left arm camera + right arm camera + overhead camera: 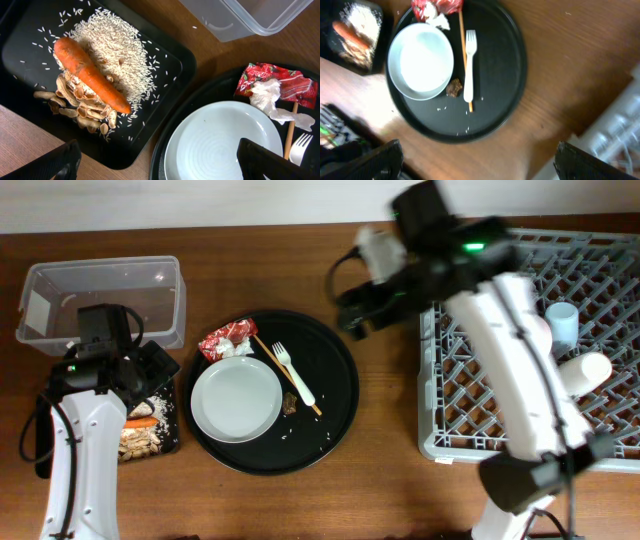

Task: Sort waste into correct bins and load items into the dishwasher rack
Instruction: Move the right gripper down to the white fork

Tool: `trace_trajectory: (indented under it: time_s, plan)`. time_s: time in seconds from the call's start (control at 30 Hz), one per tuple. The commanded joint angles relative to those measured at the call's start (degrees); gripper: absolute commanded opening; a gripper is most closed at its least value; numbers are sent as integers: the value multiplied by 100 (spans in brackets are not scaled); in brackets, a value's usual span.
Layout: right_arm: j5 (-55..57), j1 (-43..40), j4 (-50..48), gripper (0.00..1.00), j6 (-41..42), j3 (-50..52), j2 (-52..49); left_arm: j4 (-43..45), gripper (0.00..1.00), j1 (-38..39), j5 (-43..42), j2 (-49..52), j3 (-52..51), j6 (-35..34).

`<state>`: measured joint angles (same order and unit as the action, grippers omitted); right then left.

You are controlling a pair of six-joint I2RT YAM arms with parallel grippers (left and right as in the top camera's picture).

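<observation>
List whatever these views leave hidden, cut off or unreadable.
1. Overhead: the left arm covers much of the flat black tray.
2. Overhead: the right arm hides part of the dishwasher rack floor.
3. Left wrist: the white fork is cut by the frame edge.
4. Right wrist: the rack is blurred at the right edge.

Plate (236, 398) and fork (294, 374) on round tray (338, 385); rack (600, 255) at right
</observation>
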<state>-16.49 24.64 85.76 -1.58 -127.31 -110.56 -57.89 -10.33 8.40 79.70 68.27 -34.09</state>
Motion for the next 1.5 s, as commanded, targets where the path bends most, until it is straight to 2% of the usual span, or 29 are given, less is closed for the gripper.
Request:
trace_trajectory:
  time_s: [0.0, 0.2, 0.33, 0.4, 0.6, 0.77, 0.9, 1.0, 1.1, 1.23, 1.47]
  plan:
    - [365, 688, -254, 99, 57, 83, -664, -7, 99, -22, 0, -96, 111, 28]
    - [372, 1370, -855, 99, 59, 83, -1759, -9, 99, -22, 0, -96, 111, 28]
    - [369, 1436, -929, 99, 227, 83, -2179, -9, 99, -22, 0, -96, 111, 28]
    - [365, 1436, -909, 99, 494, 90, -2299, -9, 99, -22, 0, -96, 111, 28]
    - [369, 1506, -673, 99, 621, 162, -2310, -9, 99, -22, 2, -96, 111, 26]
    - [442, 1508, -1108, 99, 599, 682, -2312, -7, 99, -22, 0, -96, 111, 28]
    - [1001, 1504, -1648, 85, 1010, 1207, -2312, -7, 99, -22, 0, -96, 111, 28]
    - [1429, 1504, -1862, 83, 1392, 1320, -2317, -7, 99, -22, 0, -96, 111, 26]
    - [1486, 1502, -2162, 82, 1412, 1320, -2317, -7, 99, -22, 0, -96, 111, 28]
    - [1482, 1499, -2424, 72, 1412, 1320, -2367, -9, 99, -22, 0, -96, 111, 28]
    - [1591, 1497, -2618, 69, 1412, 1331, -2586, -9, 99, -24, 0, -96, 111, 28]
